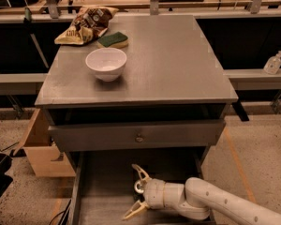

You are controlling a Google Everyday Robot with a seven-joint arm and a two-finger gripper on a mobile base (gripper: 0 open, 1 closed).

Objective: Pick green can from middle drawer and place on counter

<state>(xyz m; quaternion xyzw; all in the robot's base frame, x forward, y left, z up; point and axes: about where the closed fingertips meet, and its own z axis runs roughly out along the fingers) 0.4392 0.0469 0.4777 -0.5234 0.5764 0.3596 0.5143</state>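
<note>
The gripper is hovering inside the middle drawer, its fingers standing wide apart and clasping nothing. The green can is sitting between them, close to the palm.

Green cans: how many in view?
1: green can in the middle drawer, between the open jaws of the gripper; mostly its silver top shows. Others could be hidden behind the arm.
</note>
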